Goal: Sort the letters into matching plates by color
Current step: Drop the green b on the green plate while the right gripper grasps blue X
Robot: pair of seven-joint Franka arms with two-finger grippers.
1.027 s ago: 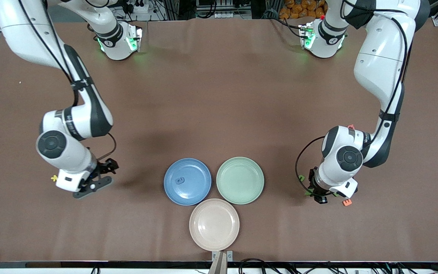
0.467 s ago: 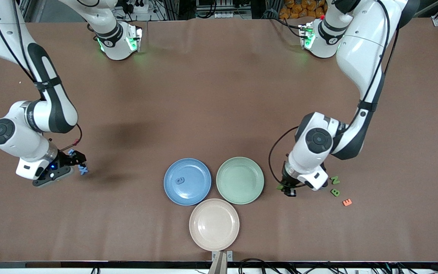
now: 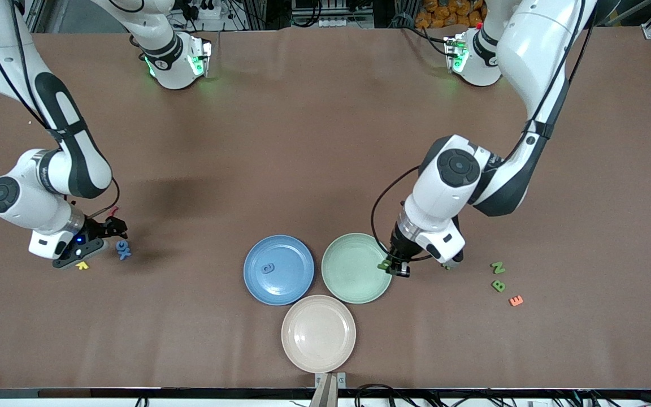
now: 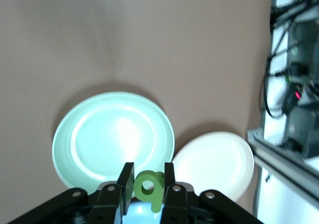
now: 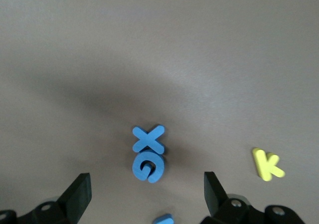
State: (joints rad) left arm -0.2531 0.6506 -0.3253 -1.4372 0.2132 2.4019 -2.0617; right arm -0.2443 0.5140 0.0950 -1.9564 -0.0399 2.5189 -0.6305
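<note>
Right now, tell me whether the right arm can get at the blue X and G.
Probably yes: the right gripper hangs open just above the blue X and blue G, which lie touching, and nothing lies between.

Blue plate [image 3: 278, 270] and pale mint green plate [image 3: 356, 268] sit side by side, rims nearly touching; one blue letter [image 3: 268, 268] lies in the blue plate. Blue letters X [image 5: 148, 139] and G [image 5: 148, 167] lie touching at the right arm's end. Green letters N [image 3: 498, 267] and B [image 3: 498, 285] lie at the left arm's end. A green letter [image 4: 149, 189] is held upright over the green plate's rim.
</note>
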